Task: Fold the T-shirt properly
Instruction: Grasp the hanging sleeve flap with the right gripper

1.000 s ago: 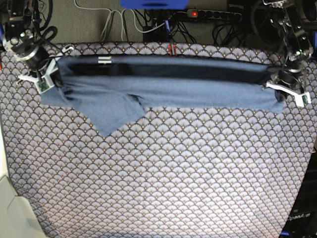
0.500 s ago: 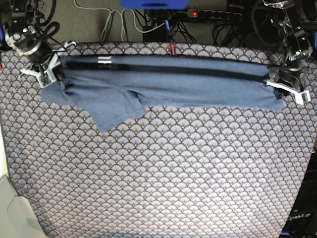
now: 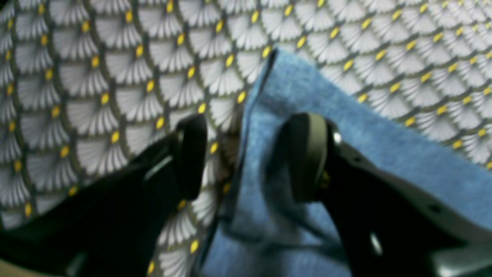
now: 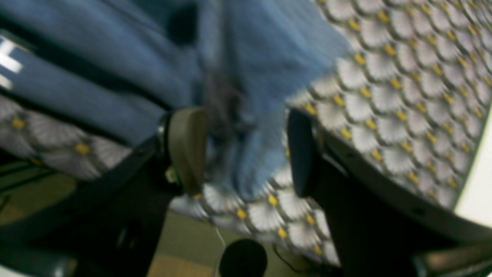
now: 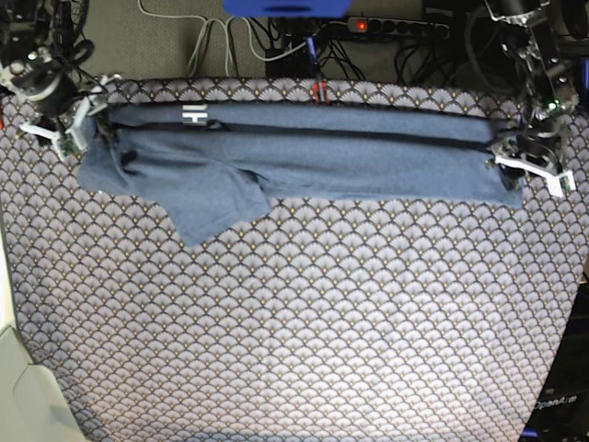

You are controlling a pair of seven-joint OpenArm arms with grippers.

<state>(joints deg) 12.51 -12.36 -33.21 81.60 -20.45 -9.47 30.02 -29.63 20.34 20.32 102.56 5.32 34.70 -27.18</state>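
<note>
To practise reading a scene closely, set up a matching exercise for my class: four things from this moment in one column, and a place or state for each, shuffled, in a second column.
Column one:
1. T-shirt
2. left gripper
3. right gripper
4. tablecloth

Column two:
A. covers the table, fan-patterned
B. open, at the shirt's end on the base view's right
C. lies in a long band along the far edge
D. open, at the shirt's end on the base view's left

Pairs: 1-C, 2-B, 3-D, 4-A
</note>
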